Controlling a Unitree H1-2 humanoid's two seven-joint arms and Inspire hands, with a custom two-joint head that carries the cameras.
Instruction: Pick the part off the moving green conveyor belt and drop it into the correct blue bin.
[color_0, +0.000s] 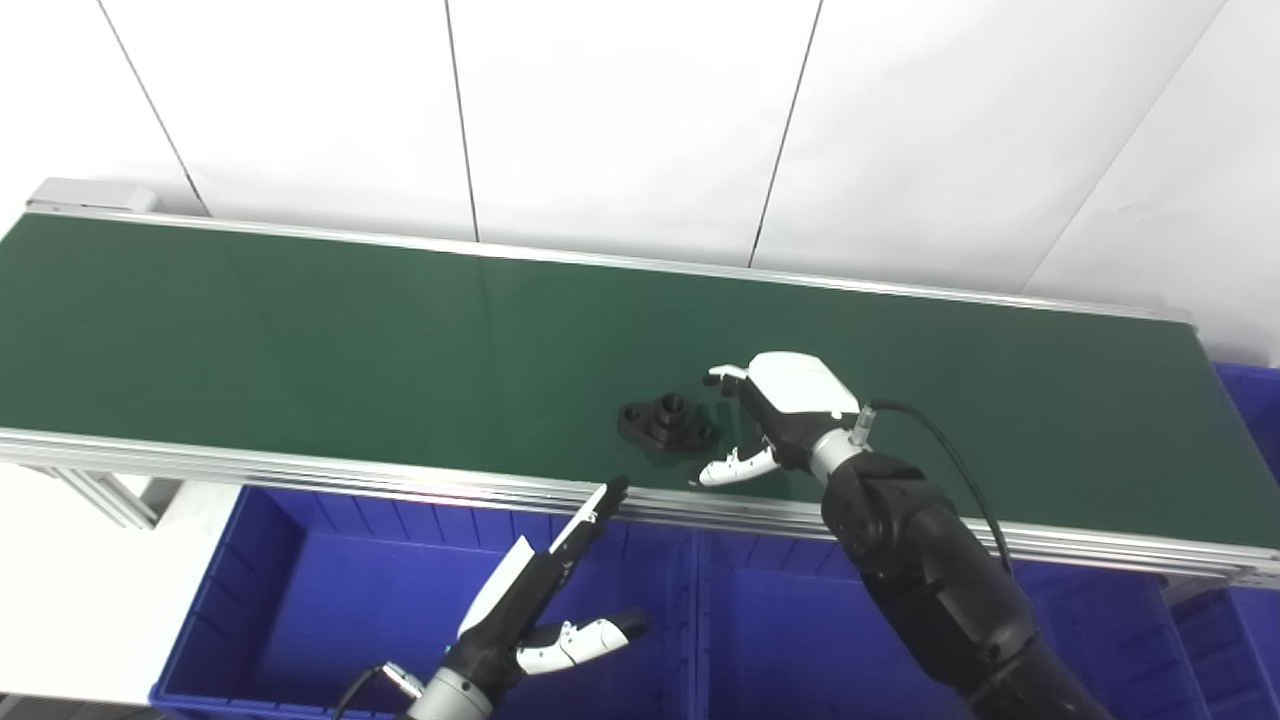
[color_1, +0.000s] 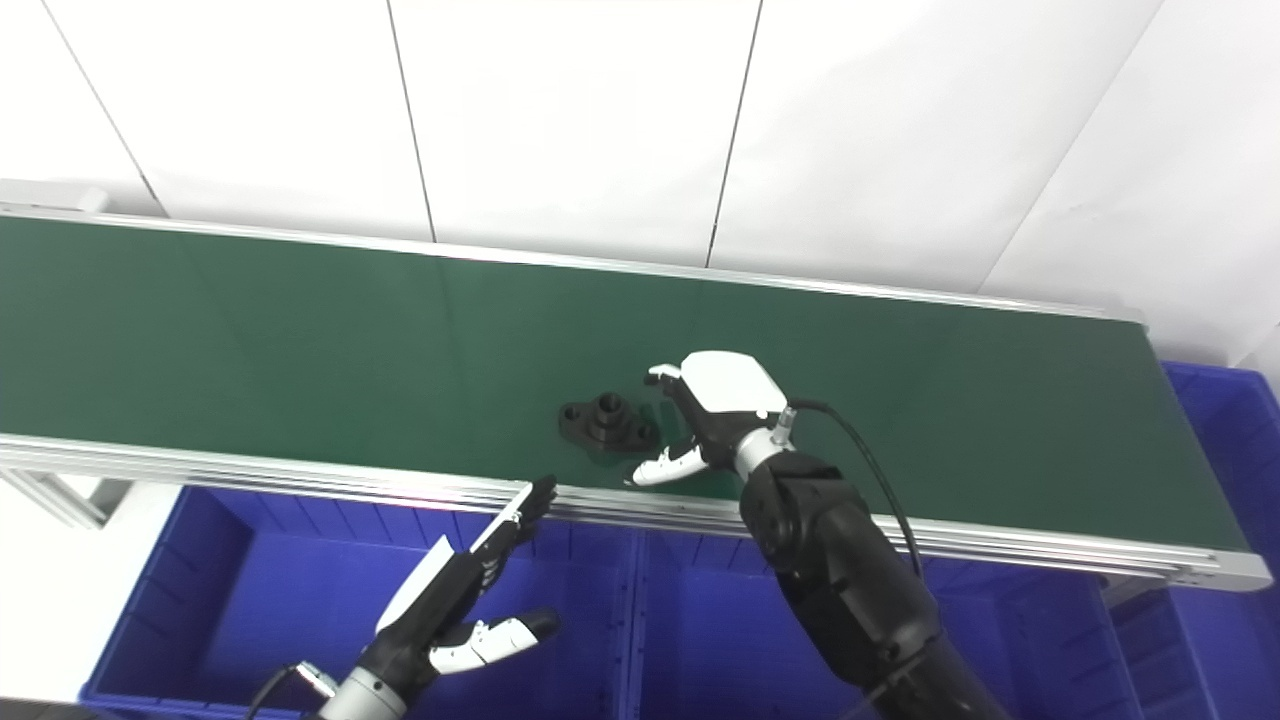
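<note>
A small black flanged part (color_0: 667, 421) lies on the green conveyor belt (color_0: 300, 340), near its front edge. My right hand (color_0: 775, 412) rests over the belt just right of the part, open, with fingers (color_0: 722, 376) and thumb spread toward it but apart from it. Below the belt's front rail my left hand (color_0: 545, 600) hovers over the blue bins, open and empty, fingers stretched toward the rail. In the right eye view the part (color_1: 607, 421) sits just left of the right hand (color_1: 715, 415).
Blue bins sit below the belt's front: one at left (color_0: 300, 600), one in the middle (color_0: 780, 620), another at far right (color_0: 1250, 400). An aluminium rail (color_0: 300, 465) edges the belt. White wall panels stand behind.
</note>
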